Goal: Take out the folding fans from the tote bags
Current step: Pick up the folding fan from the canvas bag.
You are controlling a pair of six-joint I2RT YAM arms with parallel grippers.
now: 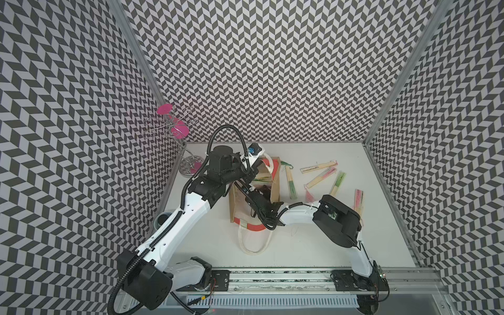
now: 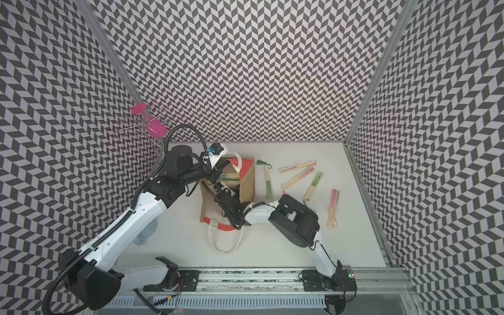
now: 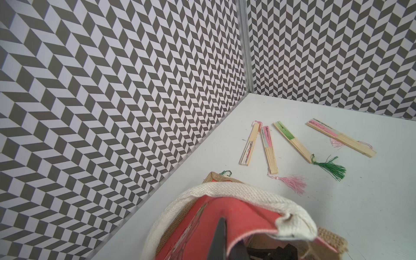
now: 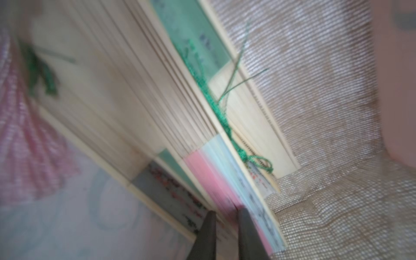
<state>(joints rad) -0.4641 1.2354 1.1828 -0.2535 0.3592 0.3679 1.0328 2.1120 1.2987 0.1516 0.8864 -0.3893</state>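
The tan jute tote bag (image 1: 275,188) (image 2: 247,186) stands mid-table with its mouth open. My left gripper (image 1: 260,166) (image 3: 225,236) is shut on its red-trimmed rim (image 3: 236,216), just under the white rope handle (image 3: 225,186). My right gripper (image 1: 255,189) (image 4: 227,221) reaches down inside the bag. Its fingers stand close together on the pink paper edge of one of several folding fans (image 4: 168,112) stacked against the woven lining (image 4: 326,112). Several more fans lie on the table right of the bag (image 1: 320,177) (image 2: 313,185) (image 3: 292,141).
A chrome wire stand with pink discs (image 1: 177,131) (image 2: 148,126) stands in the back left corner. A grey cup (image 1: 163,219) sits by the left wall under my left arm. Patterned walls close in three sides, and the arms' base rail (image 1: 272,275) runs along the front.
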